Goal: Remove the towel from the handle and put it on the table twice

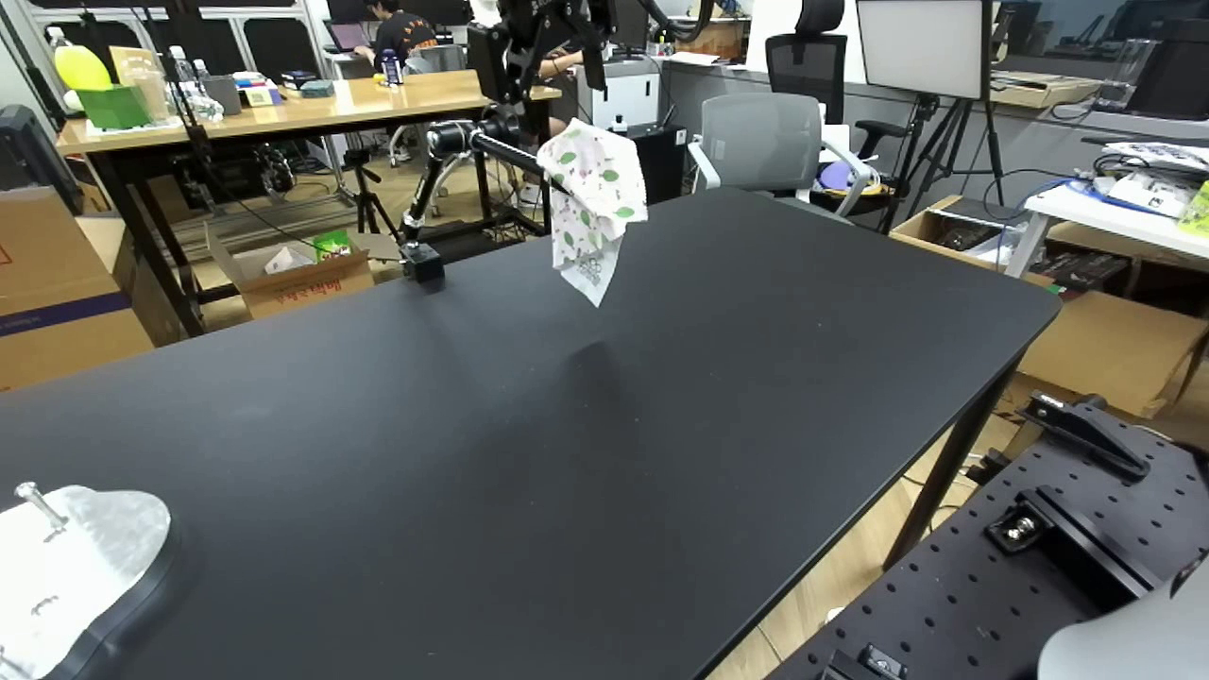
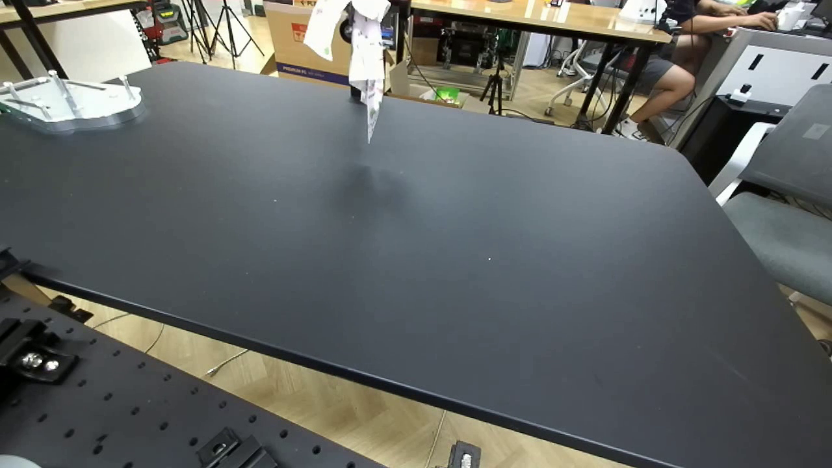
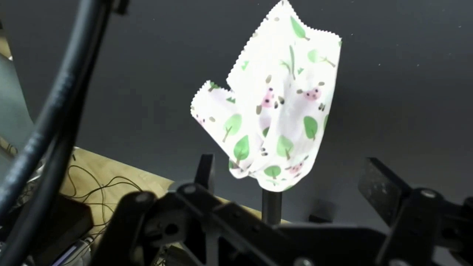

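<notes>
The white towel (image 1: 597, 203) with green leaf and pink animal prints hangs over the end of a black bar, the handle (image 1: 506, 151). The bar belongs to a jointed stand at the table's far edge. The towel hangs above the black table (image 1: 472, 453) and also shows in an exterior view (image 2: 367, 55) and in the wrist view (image 3: 281, 103). The bar (image 3: 271, 207) emerges from under the towel there. My gripper (image 1: 555, 92) is open and empty, above the towel. In the wrist view my fingers (image 3: 290, 162) are wide apart, with the towel beyond them, apparently untouched.
A plate with upright metal posts (image 1: 104, 538) lies on the table; it also shows in an exterior view (image 2: 78, 107). The stand's base (image 1: 422, 263) sits at the table edge. A grey chair (image 1: 763, 142) stands by the table. A cable (image 3: 55, 111) crosses the wrist view.
</notes>
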{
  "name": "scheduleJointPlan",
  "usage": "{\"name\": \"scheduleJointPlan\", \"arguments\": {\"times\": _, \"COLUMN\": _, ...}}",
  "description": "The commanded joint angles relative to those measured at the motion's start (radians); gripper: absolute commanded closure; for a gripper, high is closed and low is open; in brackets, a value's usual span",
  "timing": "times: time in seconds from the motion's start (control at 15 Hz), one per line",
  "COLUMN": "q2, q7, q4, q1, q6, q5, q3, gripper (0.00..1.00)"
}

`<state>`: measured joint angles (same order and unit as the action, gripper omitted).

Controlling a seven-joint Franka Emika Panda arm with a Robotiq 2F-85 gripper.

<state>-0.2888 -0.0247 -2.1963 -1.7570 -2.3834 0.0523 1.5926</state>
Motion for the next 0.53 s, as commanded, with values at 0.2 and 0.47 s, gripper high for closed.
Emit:
{"name": "scheduleJointPlan", "arguments": {"times": 0.2, "q2": 0.100, "q7": -0.047, "q4": -0.019, "q1": 0.008, "q6": -0.112, "q5": -0.057, "q3": 0.012, "gripper": 0.00}}
{"name": "scheduleJointPlan", "arguments": {"times": 0.47, "q2": 0.131, "q7": -0.071, "q4": -0.044, "q1": 0.024, "q6": -0.178, "q5": -0.069, "q3": 0.006, "gripper": 0.00}}
